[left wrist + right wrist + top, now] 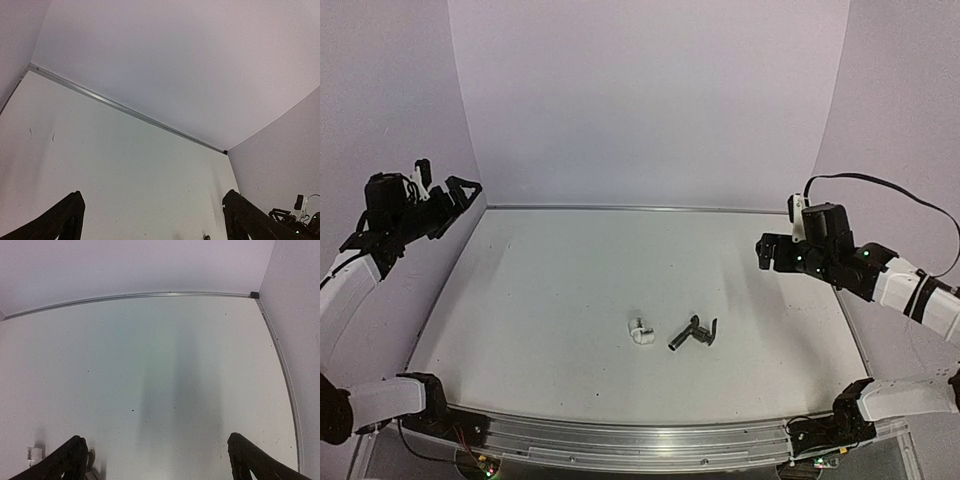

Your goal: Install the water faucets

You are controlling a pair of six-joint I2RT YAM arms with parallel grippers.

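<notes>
The water faucets lie apart near the table's front middle: a small white cylindrical fitting (641,330) and, just to its right, a dark grey tap (693,333) with a bent lever, lying on its side. My left gripper (445,186) hangs open, high at the far left edge and well away from both. My right gripper (764,254) is open too, raised at the right side and pointing left. In the right wrist view the fitting (35,454) shows at the lower left, and a sliver of the tap (92,458) peeks from behind my finger (70,460). Nothing lies between either pair of fingers.
A metal rail (620,208) runs along the table's far edge under the lilac backdrop, and similar rails line the side edges (285,375). Both arm bases are bolted at the near edge (620,440). In the left wrist view the right arm (295,222) shows at the lower right.
</notes>
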